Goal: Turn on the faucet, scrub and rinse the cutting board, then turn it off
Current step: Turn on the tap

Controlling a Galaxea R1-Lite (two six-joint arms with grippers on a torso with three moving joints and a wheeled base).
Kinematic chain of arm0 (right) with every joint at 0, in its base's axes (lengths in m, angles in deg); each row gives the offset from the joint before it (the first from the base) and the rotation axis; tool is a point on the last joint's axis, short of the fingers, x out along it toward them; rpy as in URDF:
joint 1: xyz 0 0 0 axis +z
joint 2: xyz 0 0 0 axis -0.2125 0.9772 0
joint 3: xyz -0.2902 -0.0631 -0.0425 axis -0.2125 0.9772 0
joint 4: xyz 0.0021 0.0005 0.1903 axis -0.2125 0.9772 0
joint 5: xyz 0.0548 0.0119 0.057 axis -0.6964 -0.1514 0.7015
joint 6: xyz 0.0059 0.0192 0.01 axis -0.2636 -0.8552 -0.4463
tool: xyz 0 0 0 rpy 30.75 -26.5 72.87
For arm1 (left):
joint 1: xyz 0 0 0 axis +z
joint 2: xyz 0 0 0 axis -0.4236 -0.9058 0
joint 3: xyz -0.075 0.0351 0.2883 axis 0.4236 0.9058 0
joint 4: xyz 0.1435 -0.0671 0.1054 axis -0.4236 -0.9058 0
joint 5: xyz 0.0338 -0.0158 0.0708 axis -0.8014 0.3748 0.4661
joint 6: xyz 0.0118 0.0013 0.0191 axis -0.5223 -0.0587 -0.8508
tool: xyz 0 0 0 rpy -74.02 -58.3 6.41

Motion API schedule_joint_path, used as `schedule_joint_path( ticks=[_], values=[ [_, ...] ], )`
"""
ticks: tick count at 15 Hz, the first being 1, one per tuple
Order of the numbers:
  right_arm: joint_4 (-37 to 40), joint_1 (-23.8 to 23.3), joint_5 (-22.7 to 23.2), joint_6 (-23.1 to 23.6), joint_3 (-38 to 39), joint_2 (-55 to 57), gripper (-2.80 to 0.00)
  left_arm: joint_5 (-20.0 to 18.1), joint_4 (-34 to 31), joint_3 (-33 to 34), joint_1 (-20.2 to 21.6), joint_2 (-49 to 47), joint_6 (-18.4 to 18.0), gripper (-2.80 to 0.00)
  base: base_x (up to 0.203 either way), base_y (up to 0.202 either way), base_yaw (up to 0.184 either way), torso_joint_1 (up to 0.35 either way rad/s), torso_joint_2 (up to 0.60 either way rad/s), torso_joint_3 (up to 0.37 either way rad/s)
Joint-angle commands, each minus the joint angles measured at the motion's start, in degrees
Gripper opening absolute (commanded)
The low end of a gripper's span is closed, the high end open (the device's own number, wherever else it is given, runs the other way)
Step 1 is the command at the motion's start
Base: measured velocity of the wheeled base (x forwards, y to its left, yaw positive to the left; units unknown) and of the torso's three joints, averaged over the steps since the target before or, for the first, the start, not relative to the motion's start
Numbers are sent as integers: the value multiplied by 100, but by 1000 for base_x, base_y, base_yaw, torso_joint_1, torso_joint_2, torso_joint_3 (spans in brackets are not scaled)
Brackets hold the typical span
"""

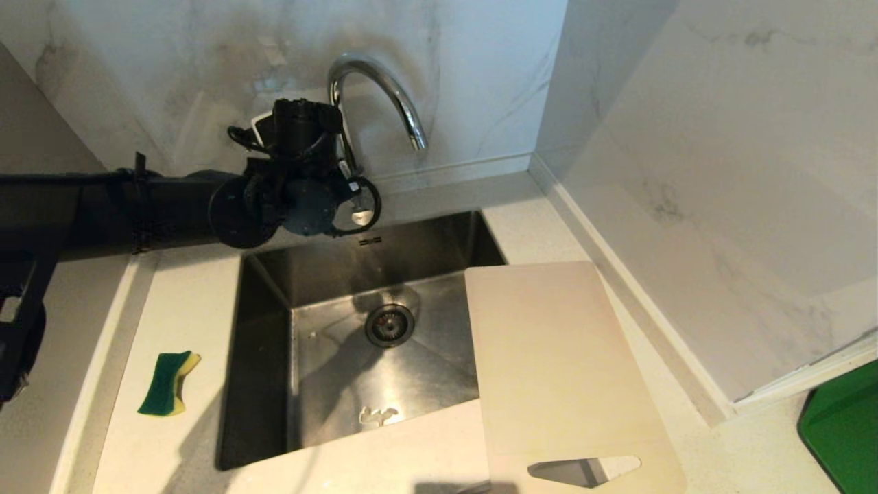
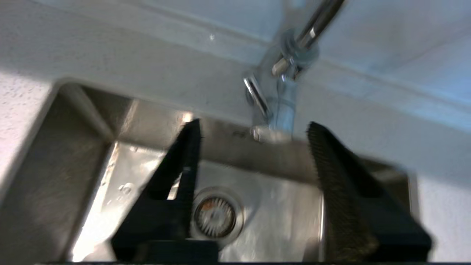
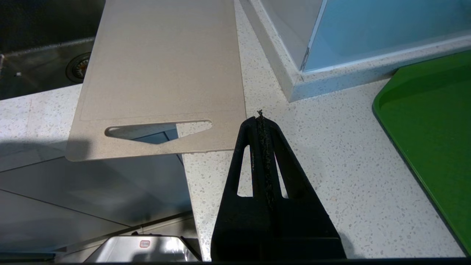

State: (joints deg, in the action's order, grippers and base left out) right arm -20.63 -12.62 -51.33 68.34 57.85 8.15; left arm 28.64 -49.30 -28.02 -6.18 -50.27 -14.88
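Right wrist camera: my right gripper (image 3: 260, 118) hangs over the speckled white countertop (image 3: 331, 154), its two black fingers pressed flat together, nothing between them. Just beside the fingertips is the cutting board (image 3: 162, 70), pale beige; its handle slot (image 3: 158, 129) sits near the short end closest to me. That end juts out past the counter's front edge, with grey floor tiles (image 3: 92, 191) showing below and through the slot. The board's far end reaches over the steel sink (image 3: 40, 70), where I see the round drain strainer (image 3: 78, 68). A green tray (image 3: 434, 140) lies on the counter, well apart from the board. A pale wall corner (image 3: 294, 44) meets the counter between them.
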Motion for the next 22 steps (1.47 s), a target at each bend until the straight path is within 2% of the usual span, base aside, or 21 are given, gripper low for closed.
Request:
schedule_joint_path(
  ticks=[1,3,7,9,12,22],
  values=[
    [0,0,1,0,0,0,-280,77,234,-6,25,-233,31,0,0,0,0,0,0,0],
    [0,0,1,0,0,0,-280,69,350,-6,24,-279,44,0,0,0,0,0,0,0],
    [0,0,1,0,0,0,-280,298,368,-6,22,-514,184,0,0,0,0,0,0,0],
    [0,0,1,0,0,0,-280,282,842,-14,7,-557,155,0,0,0,0,0,0,0],
    [0,0,1,0,0,0,-280,382,1454,-15,12,-794,-171,0,0,0,0,0,0,0],
    [0,0,1,0,0,0,-280,473,1727,-15,142,-944,-227,0,0,0,0,0,0,0]
  ],
)
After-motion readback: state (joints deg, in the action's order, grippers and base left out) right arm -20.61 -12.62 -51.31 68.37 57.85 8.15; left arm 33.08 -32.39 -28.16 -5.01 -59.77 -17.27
